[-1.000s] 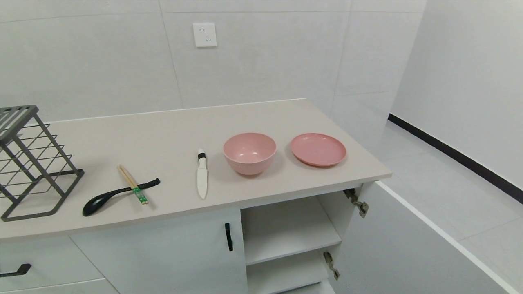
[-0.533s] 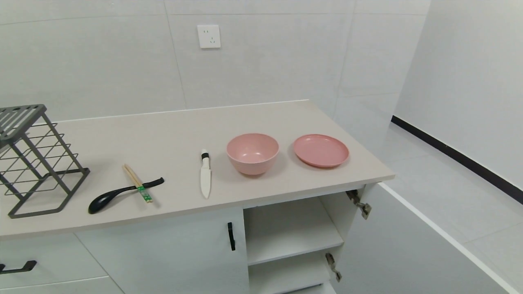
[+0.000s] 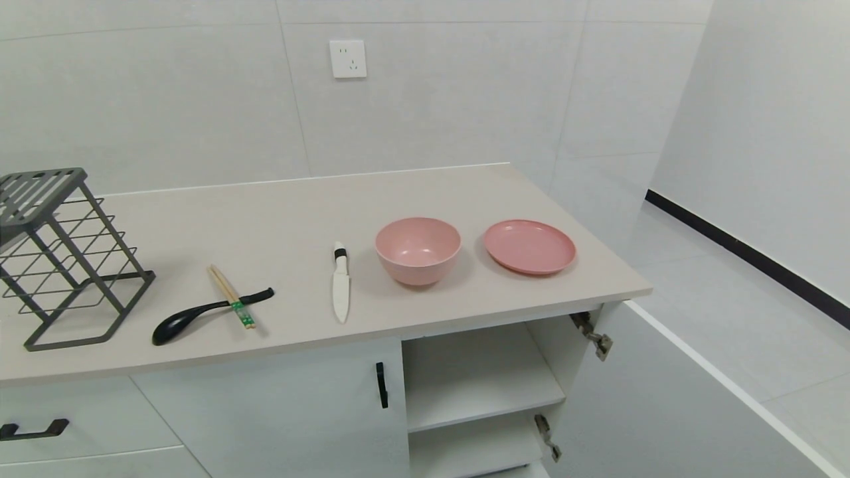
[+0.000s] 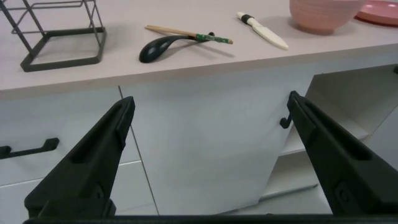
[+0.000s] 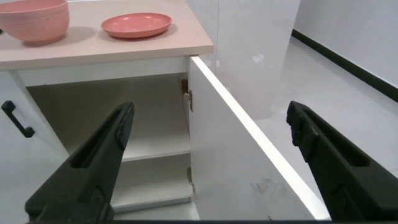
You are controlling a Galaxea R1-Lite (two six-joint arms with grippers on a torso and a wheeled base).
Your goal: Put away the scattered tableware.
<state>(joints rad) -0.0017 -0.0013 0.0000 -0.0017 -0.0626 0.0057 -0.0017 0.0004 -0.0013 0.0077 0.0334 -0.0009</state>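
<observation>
Your left gripper [image 4: 209, 99] is spread wide with nothing between the fingers; it sits low in front of the closed cabinet door [image 3: 279, 411], below counter level. Your right gripper [image 5: 209, 109] is the same, fully apart and holding nothing, facing the open cabinet compartment and its inner shelf [image 3: 478, 378]. The open door [image 3: 664, 411] swings out on the robot's right. All the tableware lies on the countertop [image 3: 265, 219]. The pink bowl [image 3: 418, 250] stands upright above the open compartment, and the pink plate [image 3: 529, 246] lies just beside it toward the counter's right end; they do not touch. A white knife [image 3: 340, 283] with a black band lies just left of the bowl, blade tip toward the front edge. Farther left you have a black spoon [image 3: 199, 313] with a pair of chopsticks [image 3: 231, 305] lying across its handle. A dark wire rack [image 3: 66, 259] stands at the counter's left end, well apart from the bowl and plate. There is a black handle [image 3: 381, 385] on the closed door, a drawer handle [image 3: 33, 429] lower left, and a wall outlet [image 3: 348, 58] on the tiles behind.
</observation>
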